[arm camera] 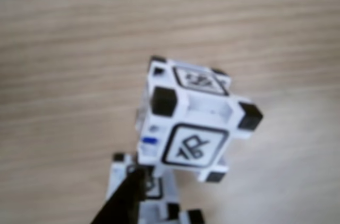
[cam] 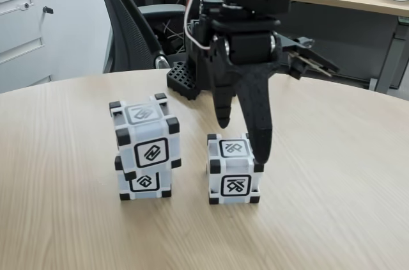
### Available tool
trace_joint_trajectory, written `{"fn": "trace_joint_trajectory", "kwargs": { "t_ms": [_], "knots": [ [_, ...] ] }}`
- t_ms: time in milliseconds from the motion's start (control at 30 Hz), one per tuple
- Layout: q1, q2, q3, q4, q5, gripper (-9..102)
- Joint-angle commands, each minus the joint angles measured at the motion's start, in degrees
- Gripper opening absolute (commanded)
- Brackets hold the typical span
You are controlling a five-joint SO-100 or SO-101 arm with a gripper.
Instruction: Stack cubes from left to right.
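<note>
On a round wooden table [cam: 64, 219], two cubes are stacked at the left: the upper cube [cam: 146, 134] is set on the lower cube [cam: 145, 182], turned a little askew and overhanging it. A single cube [cam: 234, 169] is placed to the right of the stack, apart from it. The black gripper [cam: 243, 137] is held above this single cube with its jaws apart; the longer finger [cam: 261, 130] reaches down at the cube's upper right corner, while the shorter one ends above its top face. A black perforated block [cam: 182, 80] is seen behind the arm, and an office chair [cam: 131, 27] beyond the table.
</note>
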Motion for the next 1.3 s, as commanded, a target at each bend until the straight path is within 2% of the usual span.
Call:
{"fn": "trace_joint_trajectory", "kwargs": {
  "t_ms": [0,300,800,933,1133,1267],
  "knots": [
    [-1.8,0.7,-0.4,0.3,2.8,41],
    [-2.5,-2.1,-0.4,0.3,4.9,41],
    [-1.3,-18.4,-1.3,-0.5,6.2,40],
    [-1.3,-20.7,-1.3,-0.6,7.2,31],
    [-1.3,-20.0,-1.3,-0.6,8.5,2],
    [-1.3,-19.8,-1.3,-0.6,8.8,0]
  ]
}}
